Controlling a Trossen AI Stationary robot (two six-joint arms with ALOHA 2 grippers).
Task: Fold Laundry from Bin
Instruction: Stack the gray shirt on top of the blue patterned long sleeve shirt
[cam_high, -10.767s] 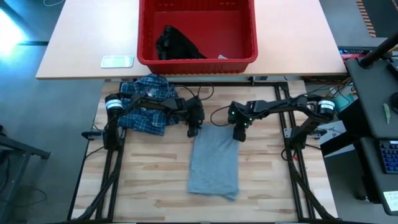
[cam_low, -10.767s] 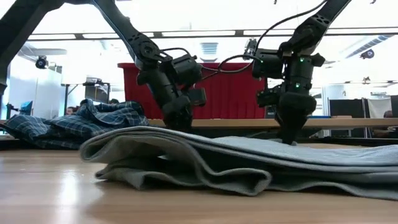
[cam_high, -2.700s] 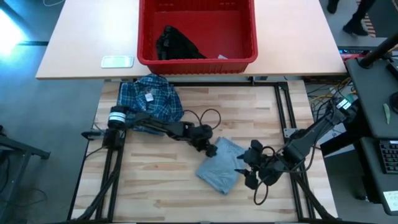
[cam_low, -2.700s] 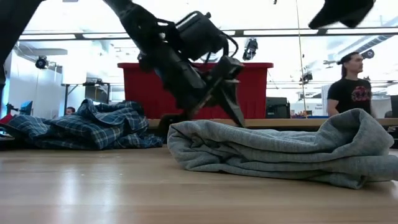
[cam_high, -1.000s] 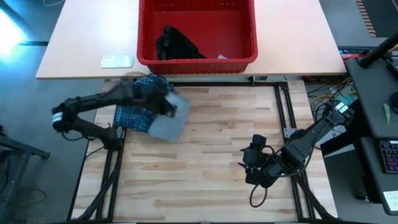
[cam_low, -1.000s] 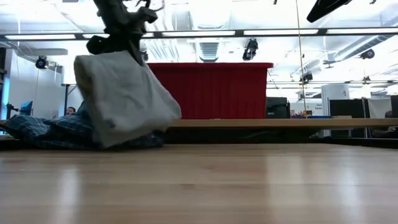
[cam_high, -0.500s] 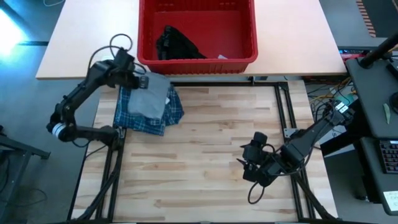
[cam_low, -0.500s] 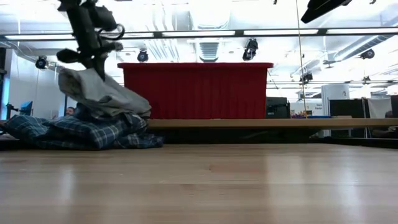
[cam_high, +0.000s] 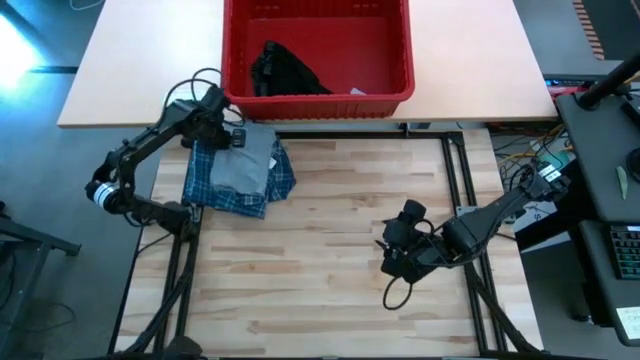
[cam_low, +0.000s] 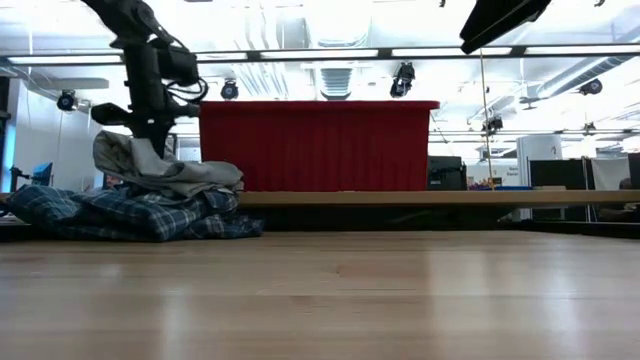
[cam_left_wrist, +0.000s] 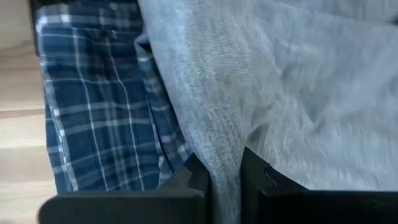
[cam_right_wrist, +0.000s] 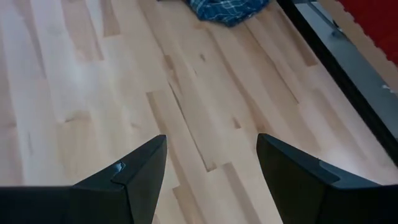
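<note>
A folded light grey T-shirt (cam_high: 246, 160) lies draped on top of a crumpled blue-and-white plaid shirt (cam_high: 215, 190) at the wooden table's far left corner, just in front of the red bin (cam_high: 390, 60), which holds a small black garment (cam_high: 283, 70). The left gripper (cam_high: 234, 137) is clamped on the T-shirt's far edge, a pinch of grey cloth between its fingers (cam_left_wrist: 198, 177). The right gripper (cam_high: 387, 260) hangs over bare wood, fingers spread and empty.

Bright overhead ceiling strips (cam_low: 320, 53) w/ glare, low-view foreground soft.

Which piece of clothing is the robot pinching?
The light grey T-shirt, pinched by the left gripper. It lies on the blue-and-white plaid shirt; the small black garment sits in the red bin.
</note>
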